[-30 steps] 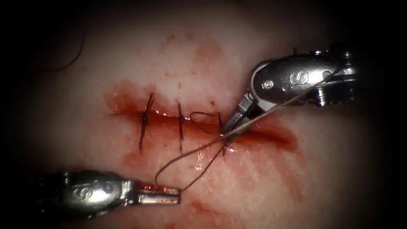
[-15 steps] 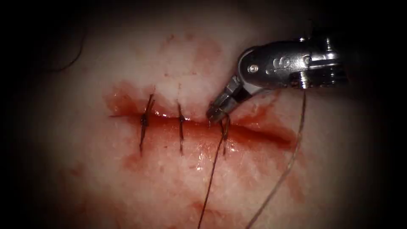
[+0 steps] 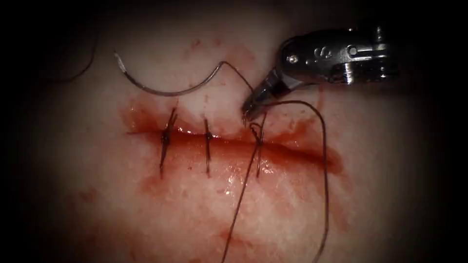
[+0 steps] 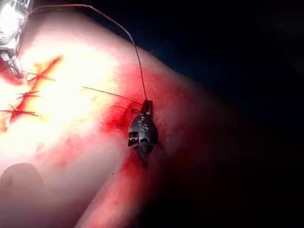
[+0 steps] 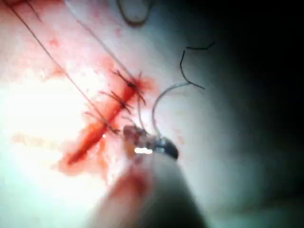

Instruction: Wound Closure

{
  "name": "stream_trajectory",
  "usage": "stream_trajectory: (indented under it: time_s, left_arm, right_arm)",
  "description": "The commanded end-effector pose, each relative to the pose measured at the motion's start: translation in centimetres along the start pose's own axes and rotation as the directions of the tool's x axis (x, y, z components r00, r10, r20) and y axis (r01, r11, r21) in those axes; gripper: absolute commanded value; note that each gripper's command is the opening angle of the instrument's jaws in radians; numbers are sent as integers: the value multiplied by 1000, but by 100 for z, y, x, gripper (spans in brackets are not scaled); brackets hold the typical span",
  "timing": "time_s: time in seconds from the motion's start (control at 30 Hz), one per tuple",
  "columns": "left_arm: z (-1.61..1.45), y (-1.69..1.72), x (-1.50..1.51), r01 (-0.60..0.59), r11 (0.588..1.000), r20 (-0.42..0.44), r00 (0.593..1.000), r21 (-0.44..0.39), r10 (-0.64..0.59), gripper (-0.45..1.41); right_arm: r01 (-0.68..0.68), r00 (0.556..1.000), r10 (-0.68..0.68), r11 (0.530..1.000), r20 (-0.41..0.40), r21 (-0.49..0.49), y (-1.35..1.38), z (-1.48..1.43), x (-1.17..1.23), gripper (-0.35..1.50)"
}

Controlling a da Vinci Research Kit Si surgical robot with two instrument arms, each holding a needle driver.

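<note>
The curved needle [image 3: 165, 91] lies free on the tissue [image 3: 273, 214] above the cut [image 3: 292, 151], over its left half, not in the tissue; neither tool holds it. Thread [image 3: 324, 160] runs from the needle's right end to my right tool [image 3: 248, 115], whose jaws are shut on it just above the third stitch [image 3: 257, 139]. From there it loops right and down. A second strand drops from that stitch. In the left wrist view my left tool [image 4: 147, 106] is shut on the thread [image 4: 137, 61], low on the tissue's flank. The right wrist view shows the needle [image 5: 159, 97] by the right tool [image 5: 135, 137].
Two earlier stitches [image 3: 165, 139] [image 3: 207, 146] cross the cut left of the third one. Red fluid [image 3: 229, 151] pools along the cut and stains the tissue below it. A loose dark thread end [image 3: 83, 68] lies at the far upper left.
The left tool pulled downward out of the endoscope view with its thread. The loose loops drew down onto the third stitch. The right tool rose slightly, and the needle slid into view above the cut.
</note>
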Motion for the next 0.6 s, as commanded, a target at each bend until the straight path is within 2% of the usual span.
stream_trajectory:
  time_s: [0.03, 0.37, 0.6]
  left_arm:
    - [8, 4, -7, 4, 1000, 0, 1000, 0, -4, -45]
    - [12, 36, 6, 6, 1000, -10, 1000, -4, -6, -45]
    - [14, 70, 21, 3, 1000, -21, 1000, -10, -3, -45]
  right_arm:
    - [-20, 1000, 20, 999, -6, -41, 3, 13, 0, -35]
    - [-136, 990, 132, 985, -41, -109, -7, 9, -9, -35]
    - [-214, 976, 205, 962, -70, -169, 2, -1, -12, -35]
